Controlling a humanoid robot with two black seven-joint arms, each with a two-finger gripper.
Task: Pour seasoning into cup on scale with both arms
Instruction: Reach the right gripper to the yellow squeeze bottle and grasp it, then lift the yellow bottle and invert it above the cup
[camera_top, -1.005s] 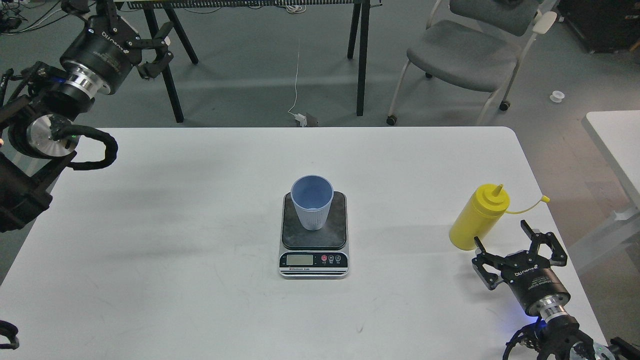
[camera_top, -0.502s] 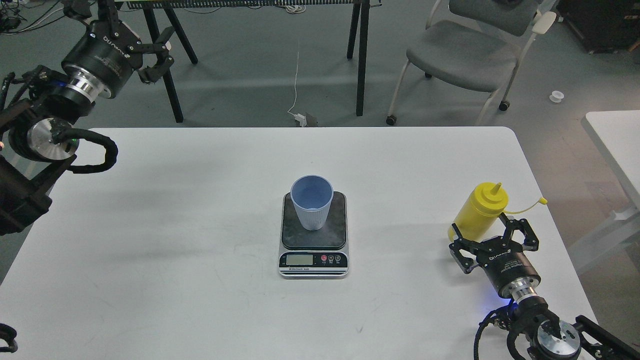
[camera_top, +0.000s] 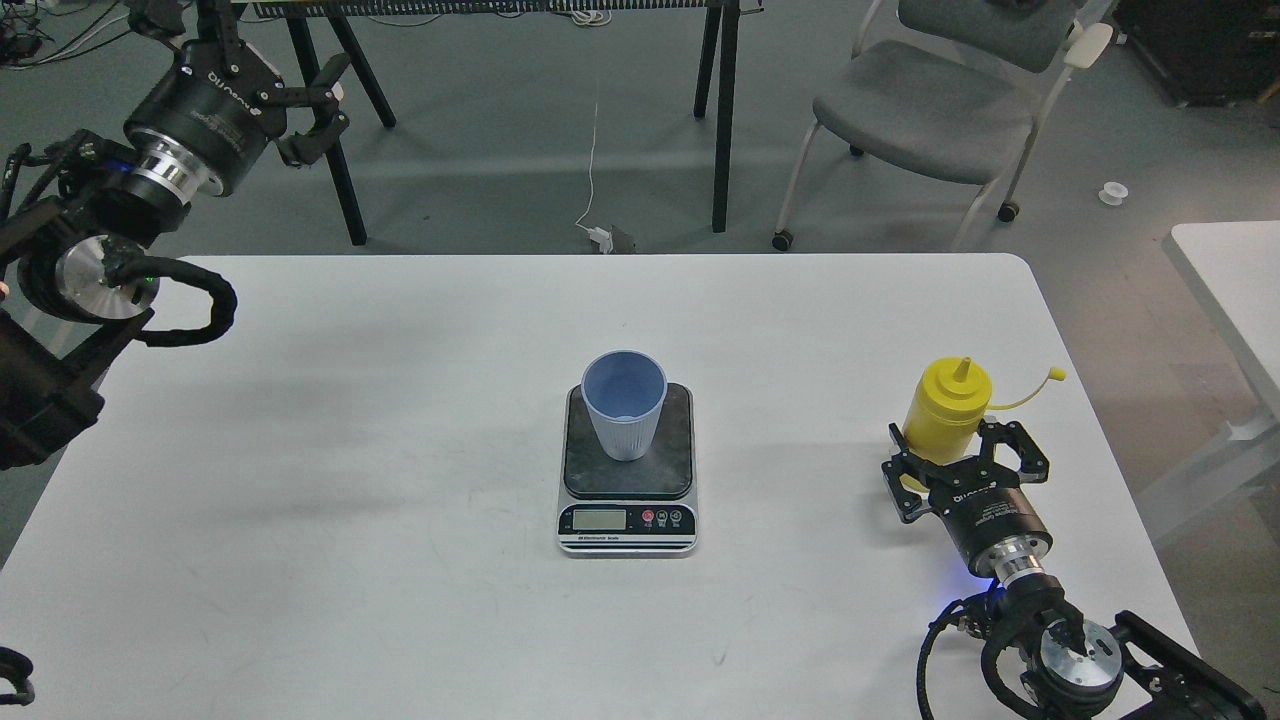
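That yellow seasoning bottle (camera_top: 943, 411) standing near the surface's (camera_top: 400, 420) right edge is looking light and squishy, so I'd grab mid-body gently, and the right claw (camera_top: 962, 462) is sitting with fingers spread around its base, not clamping, while the left claw (camera_top: 300, 105) is hanging apart off the far-left corner.

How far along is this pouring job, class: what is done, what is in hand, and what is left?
Done: the cup stands upright on the scale, ready to receive.

In hand: the right end effector has its fingers on either side of the seasoning bottle; whether they grip it yet is unclear.

Left: lifting the bottle, carrying it over the cup and pouring. The left end effector hangs open, far from the table.
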